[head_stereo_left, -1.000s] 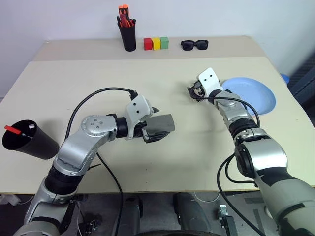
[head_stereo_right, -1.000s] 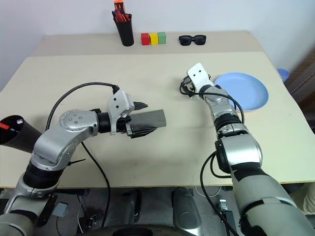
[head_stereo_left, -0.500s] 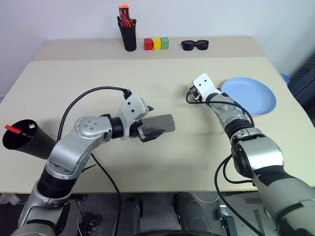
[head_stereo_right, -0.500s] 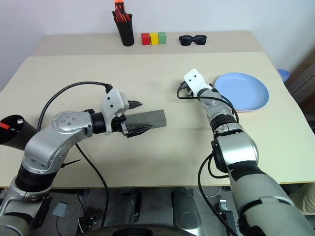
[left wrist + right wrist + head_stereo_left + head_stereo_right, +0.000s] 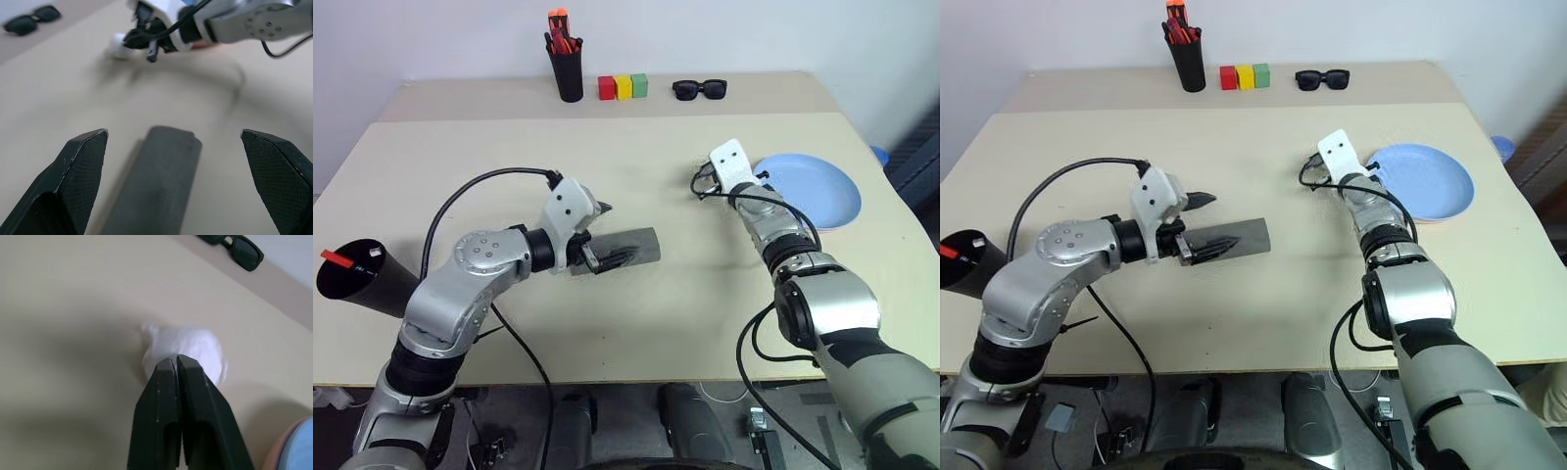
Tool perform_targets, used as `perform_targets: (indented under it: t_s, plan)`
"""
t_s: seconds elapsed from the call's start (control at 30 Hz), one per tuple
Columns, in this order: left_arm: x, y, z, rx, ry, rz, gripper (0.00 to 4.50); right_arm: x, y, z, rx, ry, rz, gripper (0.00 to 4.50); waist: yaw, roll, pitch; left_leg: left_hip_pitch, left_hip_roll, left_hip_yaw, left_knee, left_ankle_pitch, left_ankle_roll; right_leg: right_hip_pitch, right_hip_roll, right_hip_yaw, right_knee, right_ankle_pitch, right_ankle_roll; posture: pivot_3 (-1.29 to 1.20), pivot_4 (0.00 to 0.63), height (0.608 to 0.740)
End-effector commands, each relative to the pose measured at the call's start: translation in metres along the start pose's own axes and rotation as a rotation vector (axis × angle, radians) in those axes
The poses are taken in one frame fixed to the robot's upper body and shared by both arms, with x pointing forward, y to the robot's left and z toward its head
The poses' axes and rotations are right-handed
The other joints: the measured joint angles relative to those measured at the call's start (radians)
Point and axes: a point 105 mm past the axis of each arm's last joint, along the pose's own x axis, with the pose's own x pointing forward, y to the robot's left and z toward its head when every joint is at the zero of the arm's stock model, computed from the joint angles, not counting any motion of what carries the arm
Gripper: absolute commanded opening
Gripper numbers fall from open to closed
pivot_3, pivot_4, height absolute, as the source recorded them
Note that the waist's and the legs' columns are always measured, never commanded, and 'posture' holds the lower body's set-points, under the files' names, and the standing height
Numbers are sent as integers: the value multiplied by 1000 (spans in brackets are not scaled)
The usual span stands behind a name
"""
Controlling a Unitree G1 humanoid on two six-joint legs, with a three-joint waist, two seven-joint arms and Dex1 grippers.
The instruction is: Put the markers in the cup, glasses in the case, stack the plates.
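Observation:
The grey case (image 5: 634,245) lies shut on the table below my left gripper (image 5: 607,235), which stands wide open above its near end without touching it. My right gripper (image 5: 175,361) is shut, its tips over a small white crumpled thing (image 5: 195,350) on the table; I cannot tell whether it pinches it. The light blue plate (image 5: 815,186) rests on the pink plate (image 5: 281,450) just right of that gripper. The black cup (image 5: 362,282) stands at the far left with a red-capped marker (image 5: 337,258) and a white marker (image 5: 375,252) in it. The glasses are the black sunglasses at the back.
At the back stand a black pen holder (image 5: 569,70) with red-orange pens, red, yellow and green blocks (image 5: 624,86) and black sunglasses (image 5: 700,89). A seam runs between the back table and the front one. Cables loop off both wrists.
My right gripper's fingers have closed. My left wrist has tilted a little and stays open above the case.

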Motion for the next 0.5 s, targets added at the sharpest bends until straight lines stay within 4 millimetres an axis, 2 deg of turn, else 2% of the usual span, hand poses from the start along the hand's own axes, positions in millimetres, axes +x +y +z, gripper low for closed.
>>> perform_targets:
  t_s: [0.03,0.1,0.2,0.5]
  plan:
    - [-4,3,7,11,-26,12,4500,0,-13,20,82,-55,-22,1779,1,0,0,0,0,0,0,0,0,0,0,0,0,0,0,0,150,740]
    - [-2,4,7,13,-28,7,4500,-1,-21,23,180,-67,-51,2849,1,0,0,0,0,0,0,0,0,0,0,0,0,0,0,0,150,740]
    - [-1,4,8,17,-30,2,4500,-1,-24,22,230,-63,-62,4443,1,0,0,0,0,0,0,0,0,0,0,0,0,0,0,0,150,740]
    - [1,5,12,21,-38,-2,4500,-2,-26,13,280,-31,-63,4443,0,0,0,0,0,0,0,0,0,0,0,0,0,0,0,0,150,740]
